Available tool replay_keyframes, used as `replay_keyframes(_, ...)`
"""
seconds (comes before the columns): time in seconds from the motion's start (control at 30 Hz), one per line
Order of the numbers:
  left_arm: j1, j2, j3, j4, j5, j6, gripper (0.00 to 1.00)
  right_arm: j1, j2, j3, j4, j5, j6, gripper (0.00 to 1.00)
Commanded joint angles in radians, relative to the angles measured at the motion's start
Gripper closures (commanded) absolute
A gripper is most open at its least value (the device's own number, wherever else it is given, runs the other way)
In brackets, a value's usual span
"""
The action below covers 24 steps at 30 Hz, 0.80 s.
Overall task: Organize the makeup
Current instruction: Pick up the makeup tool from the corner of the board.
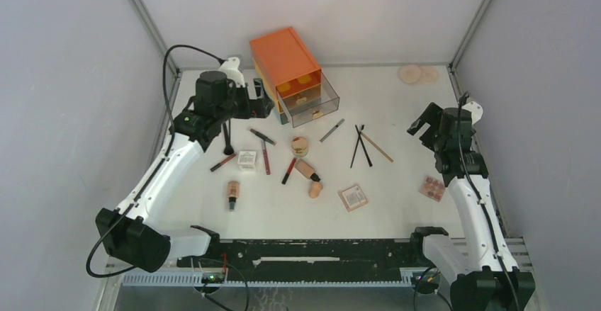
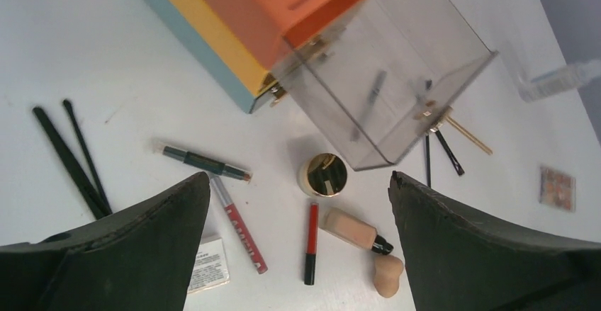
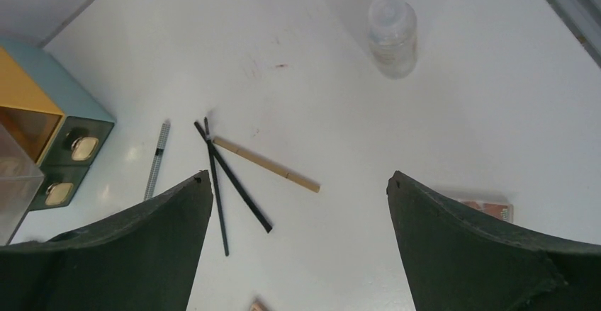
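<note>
Reaching along the left side, the left gripper hangs just beside the orange chest, fingers wide apart and empty (the chest's clear drawer stands pulled out). We note the right gripper raised at the right, tilted inward, also spread on nothing. The makeup lies scattered on the table between both arms, the eyeshadow palette nearest the right one.

top cam high over the near edge, looking down on the whole table, both wrist cams close in, angled down, each catching the chest and crossed brushes
</note>
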Motion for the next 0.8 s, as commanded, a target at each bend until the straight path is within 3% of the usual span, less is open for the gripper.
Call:
replay_keyframes(0.0, -0.135, -0.033, -0.030, 0.073, -0.104, 0.126, 0.00, -0.006, -0.047, -0.001, 0.049, -0.054, -0.044, 0.00)
replay_keyframes(0.17, -0.202, -0.037, -0.065, 0.146, -0.173, 0.120, 0.00, -0.005, -0.131, -0.066, 0.130, -0.072, -0.074, 0.00)
replay_keyframes(0.43, -0.158, -0.010, 0.021, 0.089, -0.334, 0.018, 0.00, -0.017, -0.169, -0.092, 0.131, -0.017, -0.022, 0.00)
replay_keyframes(0.6, 0.014, -0.077, -0.026, 0.120, -0.190, -0.085, 0.00, -0.037, -0.028, 0.004, 0.170, -0.050, -0.040, 0.00)
replay_keyframes(0.77, 0.052, -0.116, -0.040, 0.099, -0.183, -0.080, 0.00, -0.037, 0.186, 0.141, 0.254, -0.120, 0.004, 0.01)
